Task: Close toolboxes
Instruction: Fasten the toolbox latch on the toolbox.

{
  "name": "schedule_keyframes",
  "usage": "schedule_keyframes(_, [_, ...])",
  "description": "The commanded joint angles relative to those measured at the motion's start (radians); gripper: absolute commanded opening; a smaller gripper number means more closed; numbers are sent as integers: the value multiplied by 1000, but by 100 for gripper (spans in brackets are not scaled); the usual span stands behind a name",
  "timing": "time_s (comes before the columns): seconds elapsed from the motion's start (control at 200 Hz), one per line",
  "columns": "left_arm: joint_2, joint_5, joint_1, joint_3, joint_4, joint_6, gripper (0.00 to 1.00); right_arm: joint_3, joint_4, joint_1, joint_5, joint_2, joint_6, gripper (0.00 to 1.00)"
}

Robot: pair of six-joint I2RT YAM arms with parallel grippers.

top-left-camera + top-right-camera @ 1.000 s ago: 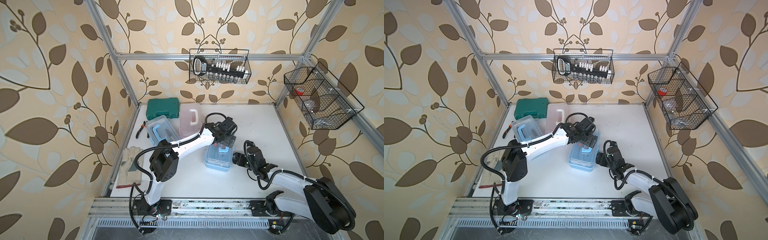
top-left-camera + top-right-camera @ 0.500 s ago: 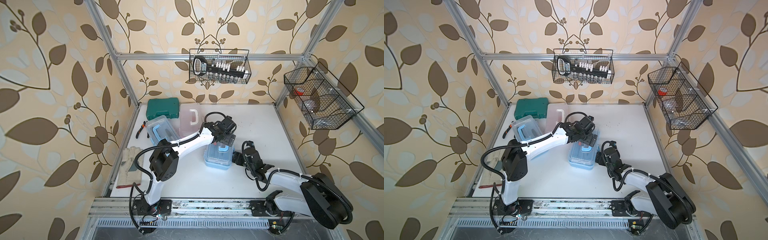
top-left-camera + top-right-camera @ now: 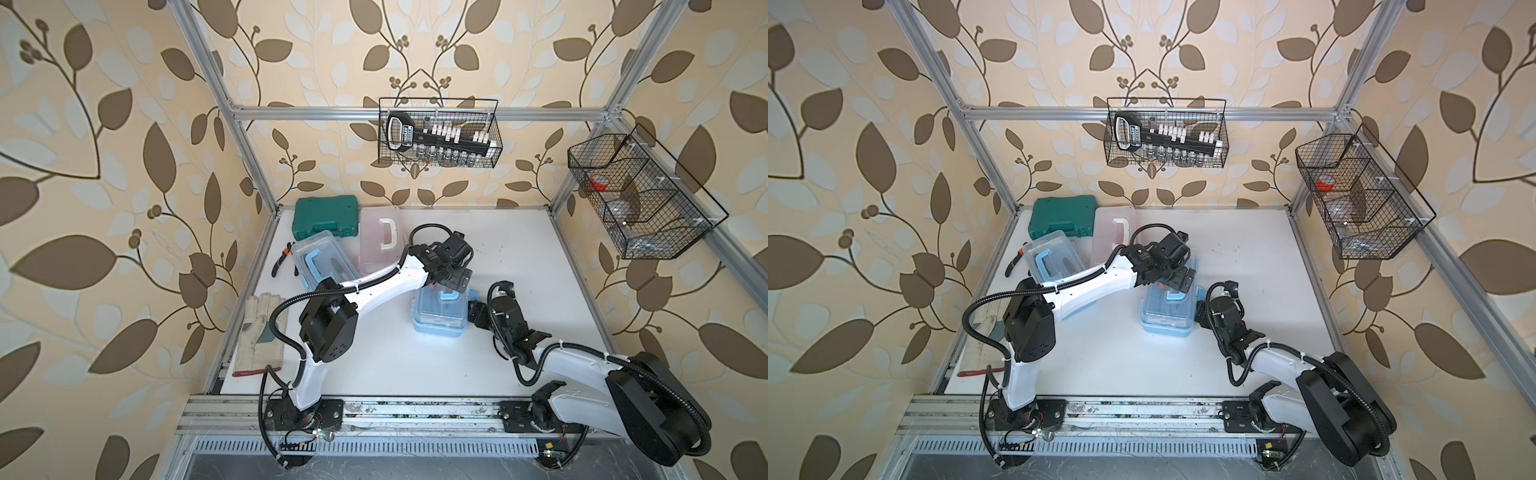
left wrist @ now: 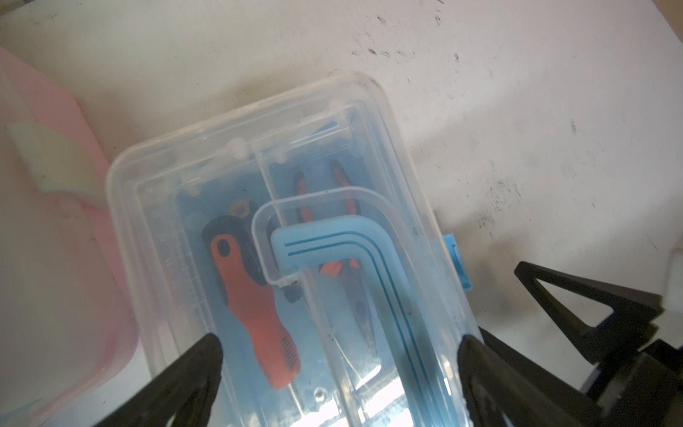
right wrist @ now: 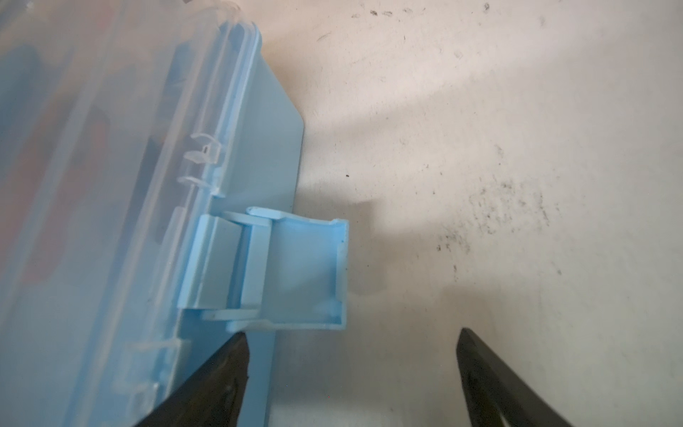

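Black fingers of the right claw (image 5: 351,331) stand wide apart, low over the tabletop (image 5: 517,148), just short of the blue latch (image 5: 295,270) that juts unfastened from the side of the central blue toolbox (image 5: 111,185); one finger lies just beside the box's base; the left claw (image 4: 340,334), spread wide, spans the clear lid (image 4: 236,148) of that same box, orange-handled tools (image 4: 258,314) showing through; whether it touches the lid I cannot tell; in both top views that box sits mid-tabletop between the arms; the second blue toolbox (image 3: 320,262) and pink toolbox (image 3: 380,241) lie toward the far left corner, just beside a green case (image 3: 326,216).
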Motion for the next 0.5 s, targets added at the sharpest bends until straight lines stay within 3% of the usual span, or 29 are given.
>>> schedule_keyframes(0.0, [70,89,0,-54,-157,-32,99,30,62,-7,72,2,-23,85])
schedule_keyframes(0.15, [69,88,0,-57,-157,-32,99,28,69,-8,64,13,-37,85])
schedule_keyframes(0.495, [68,84,0,-63,-155,-32,99,31,58,-16,182,-63,-89,85])
